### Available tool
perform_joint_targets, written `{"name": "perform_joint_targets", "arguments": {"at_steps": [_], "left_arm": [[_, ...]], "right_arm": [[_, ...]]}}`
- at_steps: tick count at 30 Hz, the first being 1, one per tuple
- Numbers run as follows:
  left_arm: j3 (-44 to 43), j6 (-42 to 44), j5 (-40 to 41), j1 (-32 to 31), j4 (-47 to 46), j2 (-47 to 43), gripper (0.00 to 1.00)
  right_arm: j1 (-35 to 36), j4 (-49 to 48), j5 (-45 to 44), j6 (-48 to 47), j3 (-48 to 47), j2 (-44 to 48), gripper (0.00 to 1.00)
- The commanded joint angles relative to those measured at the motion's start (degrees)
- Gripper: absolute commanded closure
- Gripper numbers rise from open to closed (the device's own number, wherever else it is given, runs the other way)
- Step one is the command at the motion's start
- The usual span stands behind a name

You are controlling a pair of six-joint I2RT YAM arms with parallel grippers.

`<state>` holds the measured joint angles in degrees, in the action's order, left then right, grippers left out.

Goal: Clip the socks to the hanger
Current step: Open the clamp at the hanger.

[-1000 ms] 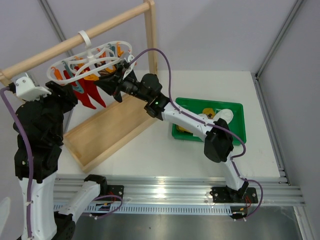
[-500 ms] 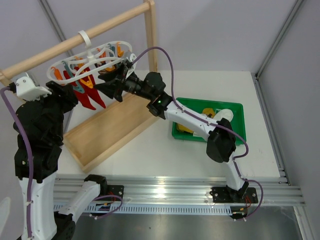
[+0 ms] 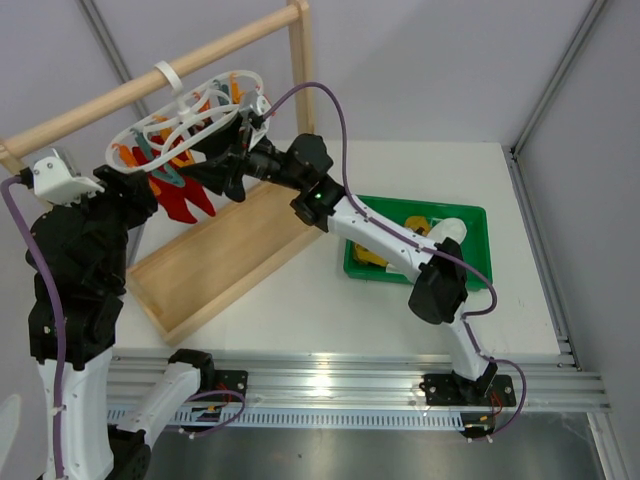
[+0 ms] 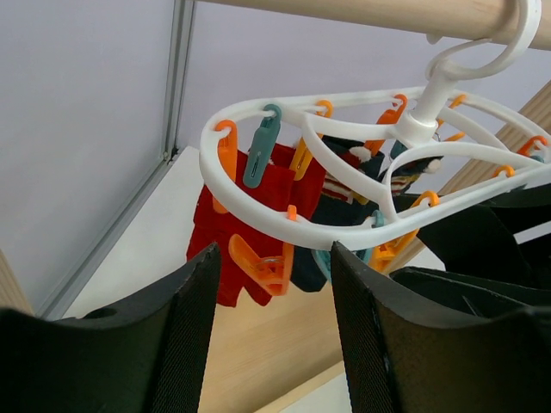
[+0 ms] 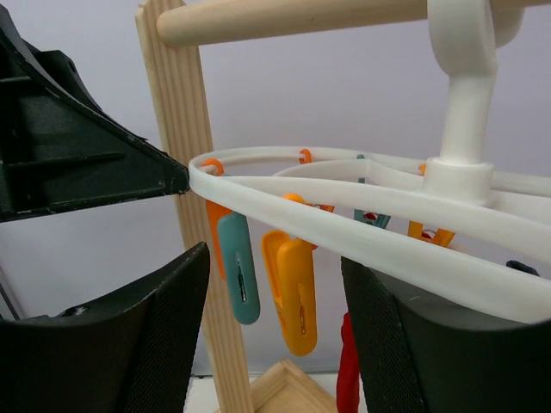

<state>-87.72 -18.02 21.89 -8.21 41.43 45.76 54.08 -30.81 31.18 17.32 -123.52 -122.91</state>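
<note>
The white looped hanger (image 3: 190, 112) hangs by its hook from the wooden rail, tilted, with orange and teal pegs. Red socks (image 3: 182, 197) and dark navy socks (image 4: 344, 211) are clipped under it. White socks (image 3: 452, 229) and mustard-yellow socks (image 3: 418, 222) lie in the green bin (image 3: 478, 262). My right gripper (image 3: 222, 160) is open and empty, right under the hanger's ring (image 5: 344, 219), with an orange peg (image 5: 297, 292) and a teal peg (image 5: 237, 267) between its jaws. My left gripper (image 3: 138, 188) is open and empty just below the ring's left side (image 4: 284, 215), near an orange peg (image 4: 263, 262).
The tall wooden rack has a rail (image 3: 150, 80), an upright post (image 3: 303, 80) and a tray base (image 3: 215, 262) under the hanger. In the right wrist view the post (image 5: 194, 215) stands close behind the pegs, and a black part of the left arm (image 5: 69, 155) is at upper left.
My right gripper has moved up and left under the hanger. The hanger's right side has lifted, so the ring now tilts more. The left arm has barely moved.
</note>
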Motion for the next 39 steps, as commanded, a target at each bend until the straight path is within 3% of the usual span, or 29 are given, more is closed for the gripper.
{"name": "perform_joint_targets", "arguments": {"at_steps": [1,9,18,20,29,39], "left_arm": [[1.1,-0.7,-1.4,0.6,-0.5,-0.5,0.43],[2.1,-1.0,-2.5,0.6,-0.7,-1.5,0.42],[3.2,-1.6,-3.7,0.6,-0.7,-1.8,0.42],[3.3,-1.8,-4.2,0.6,-0.7,-1.6,0.42],[2.4,-2.7,-4.8,0.6,-0.4,-0.8,0.43],[0.9,-2.9,-0.2,0.6,-0.2,0.2,0.56]], "right_arm": [[0.1,0.5,0.8,-0.2,-4.7,-2.1,0.34],[0.4,1.9,0.9,0.6,-7.6,-4.3,0.39],[0.2,1.3,1.2,0.3,-4.3,-1.4,0.7],[0.2,1.1,1.2,0.3,-3.3,-0.5,0.73],[0.1,1.3,1.2,0.2,-1.6,1.0,0.75],[0.1,0.0,1.3,0.0,2.0,3.6,0.75]]}}
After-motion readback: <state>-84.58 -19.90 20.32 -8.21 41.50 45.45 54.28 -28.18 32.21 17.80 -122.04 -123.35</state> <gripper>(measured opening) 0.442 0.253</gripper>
